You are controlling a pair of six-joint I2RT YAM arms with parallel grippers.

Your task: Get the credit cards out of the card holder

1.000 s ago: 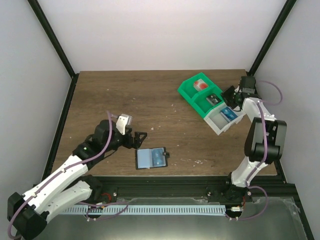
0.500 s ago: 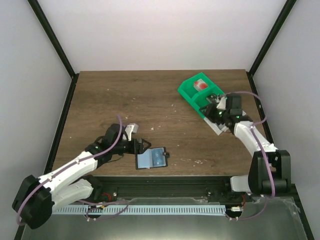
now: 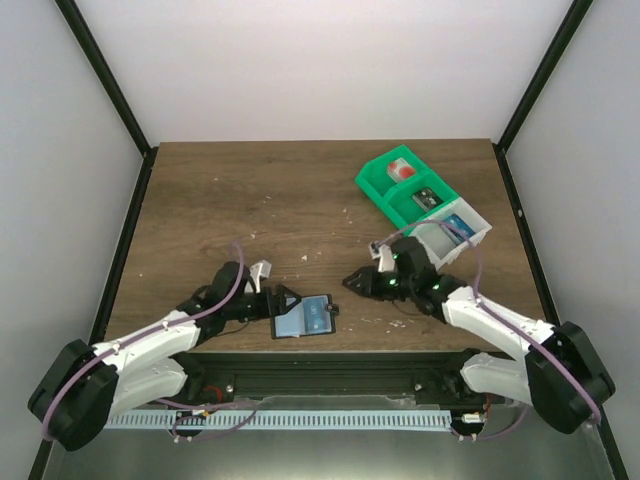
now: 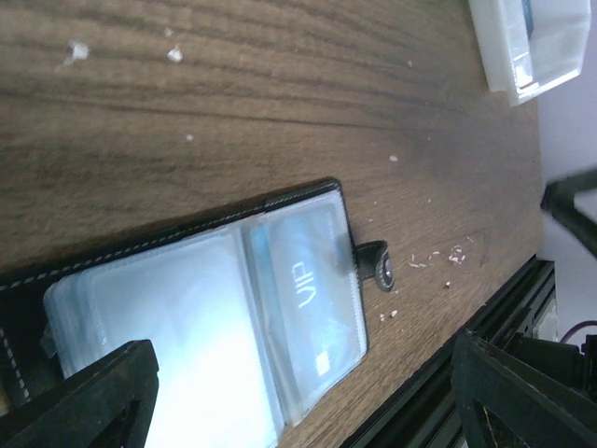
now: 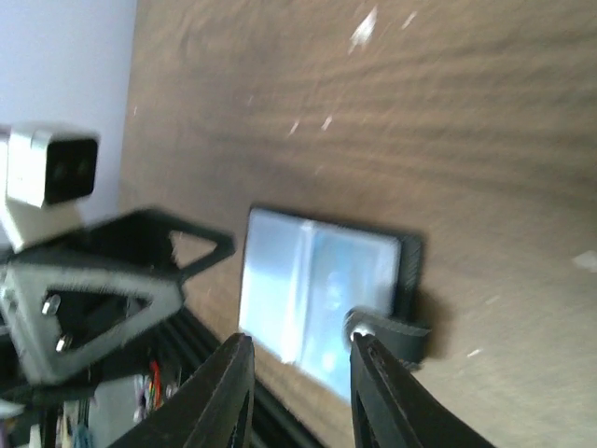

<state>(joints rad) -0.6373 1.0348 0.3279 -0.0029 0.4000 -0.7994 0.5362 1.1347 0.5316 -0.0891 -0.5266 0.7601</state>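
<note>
The card holder lies open and flat near the table's front edge, pale blue panels with black edging and a black tab. A blue credit card with light "VIP" lettering sits inside its right sleeve; other cards cannot be told apart. My left gripper is open and empty, low at the holder's left edge, and its fingers straddle the holder. My right gripper is open and empty, hovering just right of the holder. In the right wrist view its fingertips frame the holder and tab.
A green-and-white compartment bin with small items stands at the back right, and its white end shows in the left wrist view. White crumbs dot the wood. The black table rail runs just in front of the holder.
My right arm swung from the bin at the back right down and left to beside the holder. My left gripper moved down at the holder's left edge. The holder stayed put.
</note>
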